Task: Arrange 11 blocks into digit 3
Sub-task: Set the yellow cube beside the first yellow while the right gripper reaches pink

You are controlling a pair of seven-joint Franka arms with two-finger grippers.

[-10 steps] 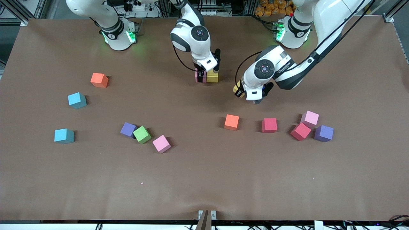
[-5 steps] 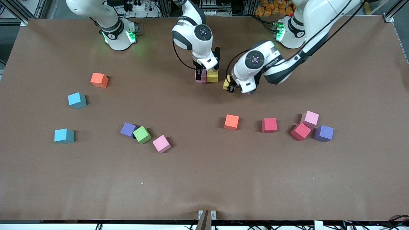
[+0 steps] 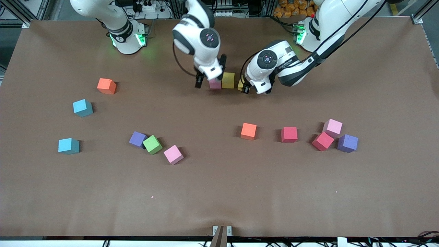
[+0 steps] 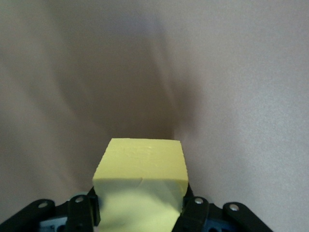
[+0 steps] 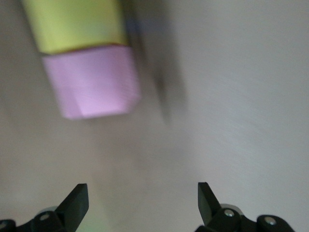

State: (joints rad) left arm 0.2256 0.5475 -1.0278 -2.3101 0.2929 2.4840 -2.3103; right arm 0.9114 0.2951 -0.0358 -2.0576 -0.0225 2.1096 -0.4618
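Note:
A pink block (image 3: pixel 215 83) and a yellow block (image 3: pixel 228 80) sit side by side on the table near the robots' bases. They also show in the right wrist view, pink (image 5: pixel 94 82) and yellow (image 5: pixel 72 24). My right gripper (image 3: pixel 205 82) is open and empty (image 5: pixel 140 203), just beside the pink block toward the right arm's end. My left gripper (image 3: pixel 244 87) is shut on a second yellow block (image 3: pixel 240 84), low beside the first yellow block with a small gap. That block fills the jaws in the left wrist view (image 4: pixel 142 169).
Loose blocks lie nearer the front camera. Orange (image 3: pixel 106 85), cyan (image 3: pixel 82 107), cyan (image 3: pixel 68 145), purple (image 3: pixel 138 139), green (image 3: pixel 152 144) and pink (image 3: pixel 173 154) are toward the right arm's end. Orange (image 3: pixel 248 131), red (image 3: pixel 289 134), pink (image 3: pixel 332 127), red (image 3: pixel 322 141) and purple (image 3: pixel 347 143) are toward the left arm's end.
My right gripper let go of the pink block and drew away toward the right arm's end. My left gripper carried its yellow block toward the pink and yellow pair.

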